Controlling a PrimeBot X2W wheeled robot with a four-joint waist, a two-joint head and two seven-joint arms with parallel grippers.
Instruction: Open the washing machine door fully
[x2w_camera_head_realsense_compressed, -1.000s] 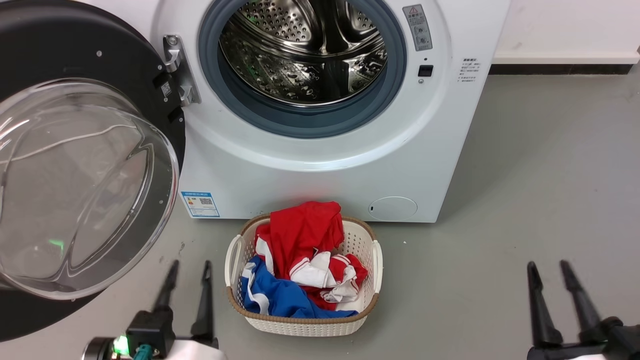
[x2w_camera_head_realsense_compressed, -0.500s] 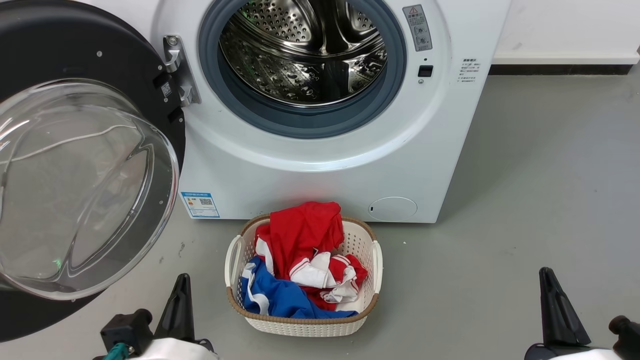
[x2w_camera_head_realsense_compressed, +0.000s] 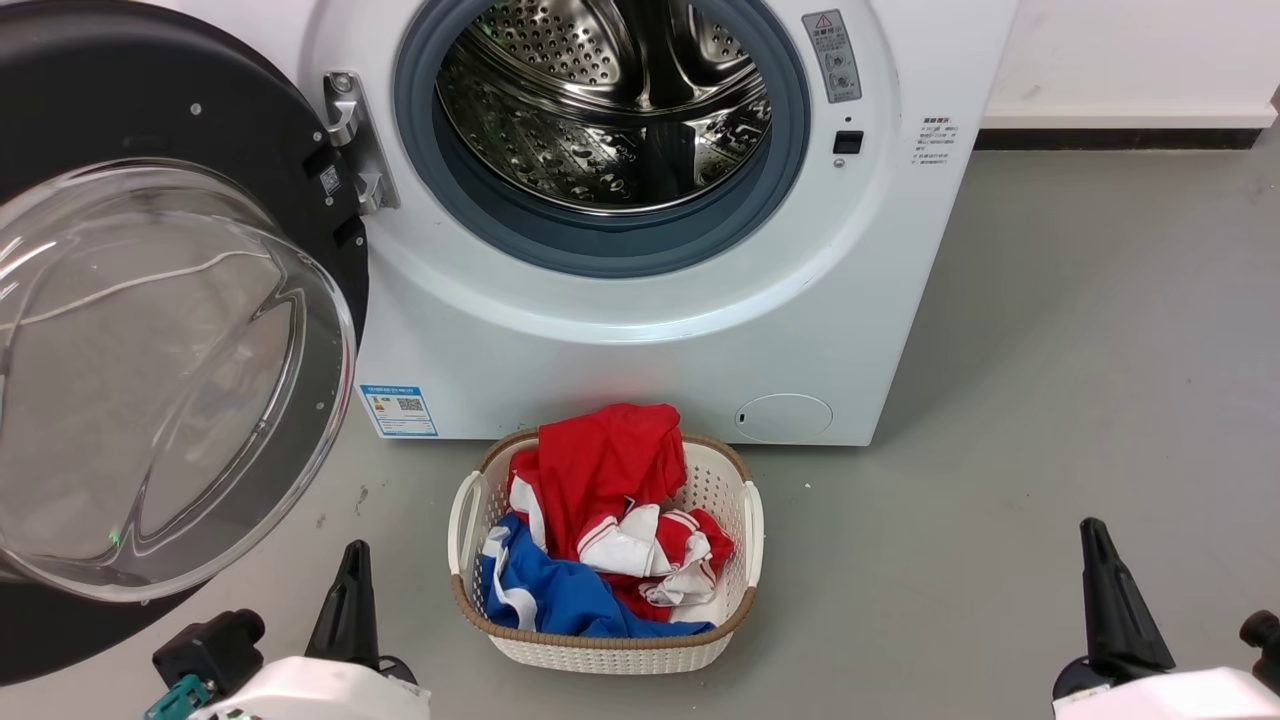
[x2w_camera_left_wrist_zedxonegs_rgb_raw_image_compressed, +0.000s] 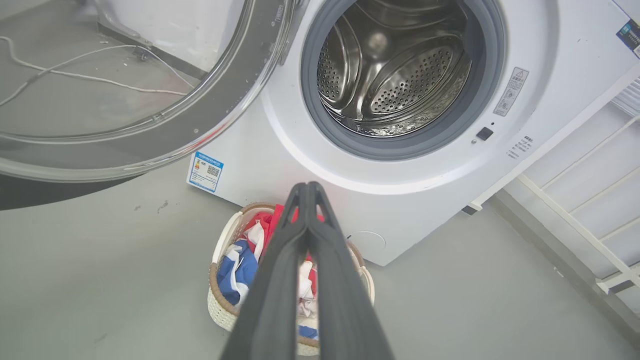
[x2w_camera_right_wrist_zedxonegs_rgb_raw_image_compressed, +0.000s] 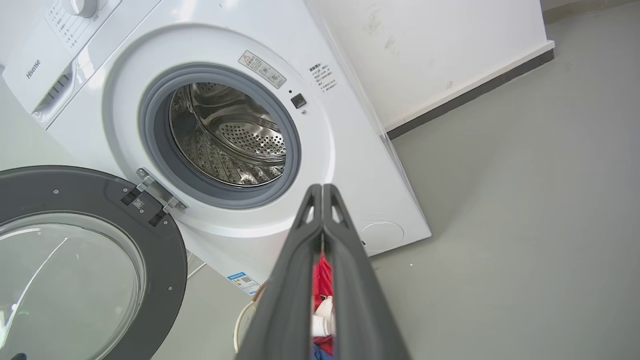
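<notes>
Head view: washing machine door (x2w_camera_head_realsense_compressed: 150, 80) is hanging wide open up-left of the left gripper (x2w_camera_head_realsense_compressed: 352, 565). Left wrist view: fingers (x2w_camera_left_wrist_zedxonegs_rgb_raw_image_compressed: 280, 280) are pressing together, empty. Right wrist view: right gripper (x2w_camera_right_wrist_zedxonegs_rgb_raw_image_compressed: 322, 192) is pinching closed too, door lower-left.

My left wrist cam: left gripper (x2w_camera_left_wrist_zedxonegs_rgb_raw_image_compressed: 306, 189) fingers pressed tight together, crossing over the laundry basket (x2w_camera_left_wrist_zedxonegs_rgb_raw_image_compressed: 216, 307) of red and blue clothes. The washing machine door (x2w_camera_left_wrist_zedxonegs_rgb_raw_image_compressed: 165, 145) is swung wide upper left, drum (x2w_camera_left_wrist_zedxonegs_rgb_raw_image_compressed: 395, 85) exposed.
</notes>
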